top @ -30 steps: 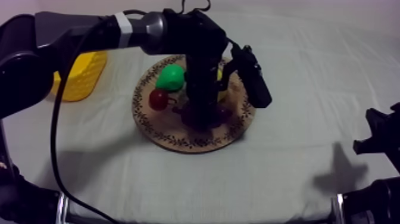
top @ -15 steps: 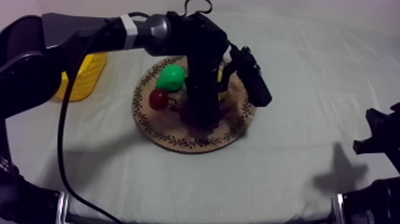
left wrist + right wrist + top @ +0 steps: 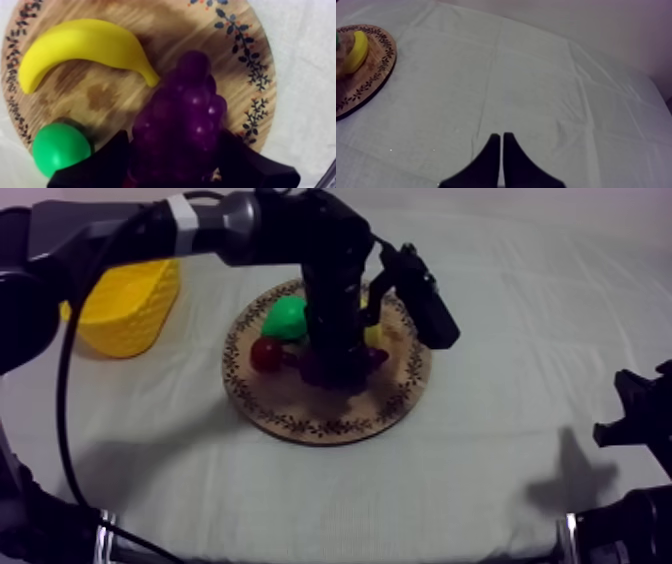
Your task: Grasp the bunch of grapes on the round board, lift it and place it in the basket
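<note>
From above, your left arm (image 3: 330,278) came in from 10 o'clock and stood straight down over the middle of the wooden board (image 3: 300,423). It covered most of the bunch of grapes (image 3: 376,356), so you saw little more than dark purple lobes at 3 and 9 o'clock of the wrist.

The left wrist camera gave you what that view kept back. The left jaws were grasping the bunch, their black fingers (image 3: 107,160) pressed to both sides of it. Its narrow end lay just beside the tip of the banana (image 3: 85,47). You could not tell from either view whether the grapes sat on the wood or hung clear of it.

The top view added the pear (image 3: 285,318) at 11 o'clock on the board and the small red fruit (image 3: 266,353) at 9 o'clock, close to the grapes. The banana there was a yellow sliver at 2 o'clock, mostly behind the arm. The yellow basket (image 3: 120,306) stood on the bench (image 3: 480,478) at 10 o'clock from the board, apart from it.

Your right arm (image 3: 640,423) sat low at 4 o'clock, and its jaws were hard to read from above. Its own camera showed the right jaws clenched on nothing, the fingers (image 3: 488,162) together as a narrow wedge over bare cloth. The board's rim beyond them was partly cut off.
</note>
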`<move>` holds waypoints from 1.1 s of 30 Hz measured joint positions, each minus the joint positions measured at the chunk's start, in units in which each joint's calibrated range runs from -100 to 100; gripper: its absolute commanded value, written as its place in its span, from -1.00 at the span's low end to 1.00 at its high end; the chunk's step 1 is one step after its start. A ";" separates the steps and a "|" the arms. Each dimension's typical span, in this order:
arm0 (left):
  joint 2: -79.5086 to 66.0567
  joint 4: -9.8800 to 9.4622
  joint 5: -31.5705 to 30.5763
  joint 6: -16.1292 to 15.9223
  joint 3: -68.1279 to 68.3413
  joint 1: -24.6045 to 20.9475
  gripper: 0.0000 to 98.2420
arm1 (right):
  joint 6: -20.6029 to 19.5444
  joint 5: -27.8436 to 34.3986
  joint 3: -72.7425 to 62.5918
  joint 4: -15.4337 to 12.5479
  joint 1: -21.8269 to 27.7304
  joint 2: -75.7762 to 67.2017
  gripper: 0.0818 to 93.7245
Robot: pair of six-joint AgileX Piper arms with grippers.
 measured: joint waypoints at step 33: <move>-24.42 -0.36 7.53 1.14 5.17 -9.14 0.05 | 0.00 0.00 0.00 0.00 0.00 0.00 -0.99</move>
